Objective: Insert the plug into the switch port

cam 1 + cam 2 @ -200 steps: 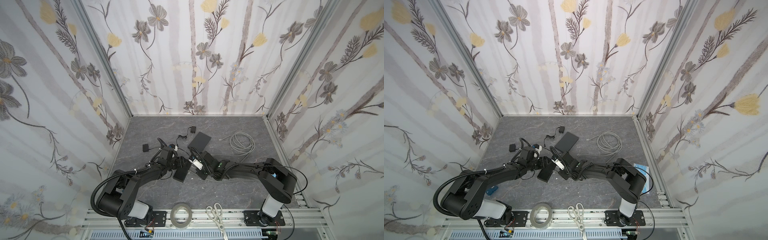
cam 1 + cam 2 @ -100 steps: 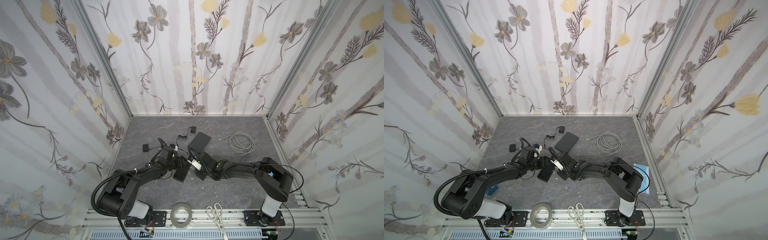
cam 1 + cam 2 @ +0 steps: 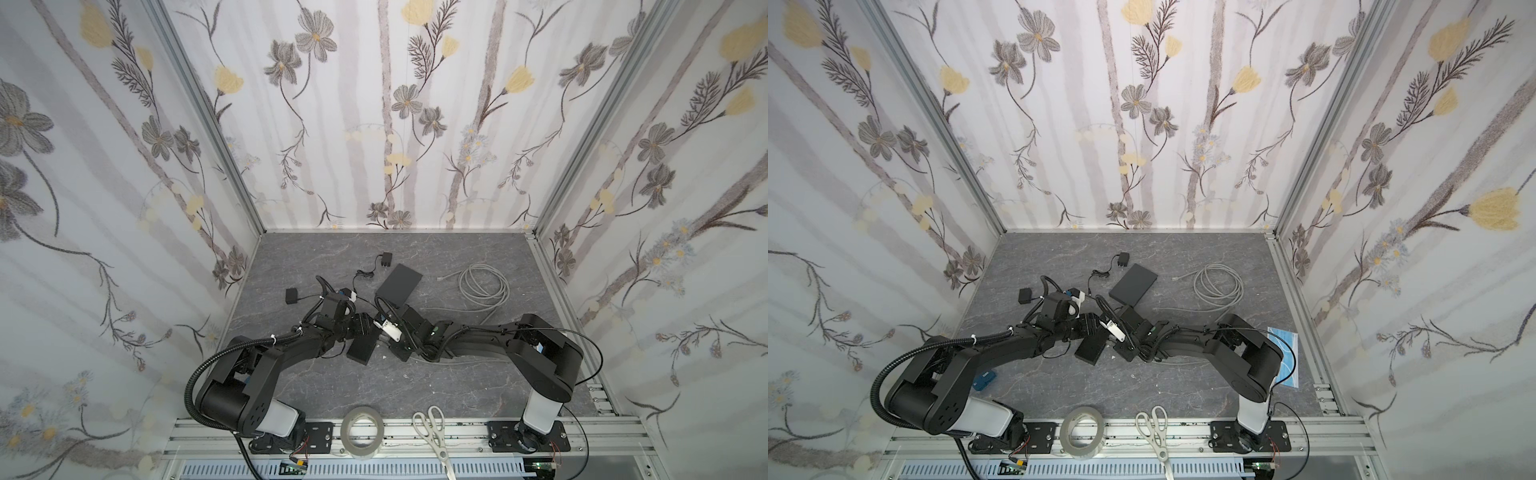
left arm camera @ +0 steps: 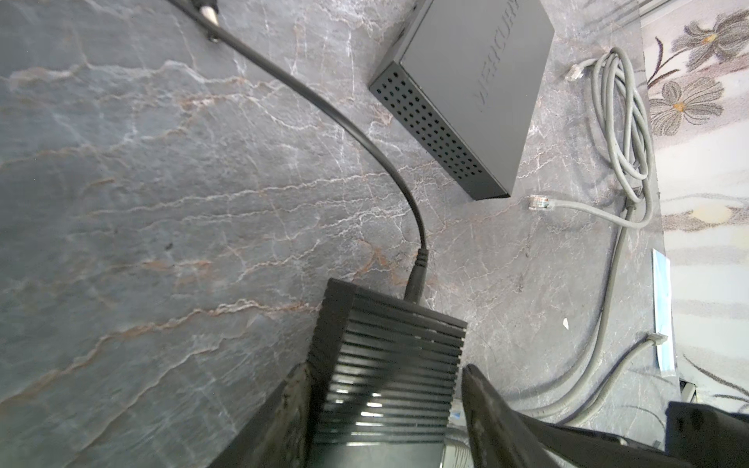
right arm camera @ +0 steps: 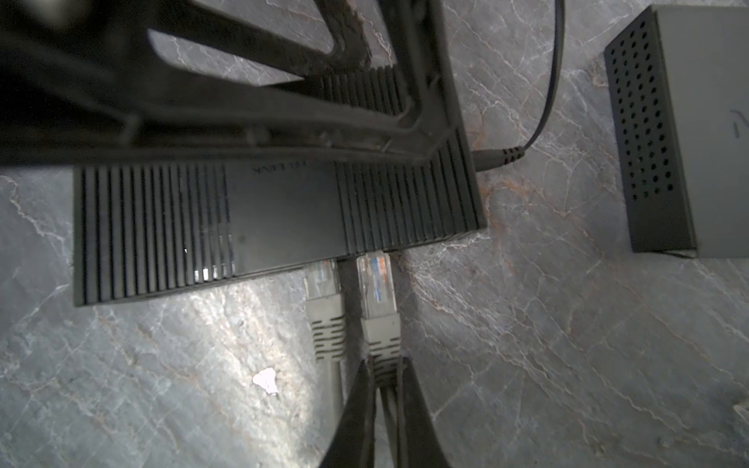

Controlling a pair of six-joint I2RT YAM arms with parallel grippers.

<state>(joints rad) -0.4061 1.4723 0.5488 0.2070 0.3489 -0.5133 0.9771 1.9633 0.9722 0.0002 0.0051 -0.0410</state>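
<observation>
The switch [image 5: 279, 219] is a black ribbed box lying on the grey floor, seen in both top views [image 3: 362, 347] [image 3: 1090, 347]. My left gripper [image 4: 385, 385] is shut on it, one finger on each long side. The plug [image 5: 377, 283] is a clear connector with a grey boot. My right gripper [image 5: 383, 368] is shut on that boot. The plug's tip meets the switch's front edge; whether it sits inside a port is hidden. A second grey plug [image 5: 324, 283] lies right beside it, its tip under the same edge.
A black power lead [image 4: 417, 267] enters the switch's end. A grey perforated box [image 3: 398, 284] lies behind, a coiled grey cable [image 3: 484, 286] to its right. Two small black adapters [image 3: 386, 259] [image 3: 291, 296] lie at the back left. Tape roll [image 3: 362, 432] and scissors [image 3: 432, 432] rest on the front rail.
My right gripper has edged a little to the left, bringing the plug closer to the switch. The left gripper and the switch have stayed put.
</observation>
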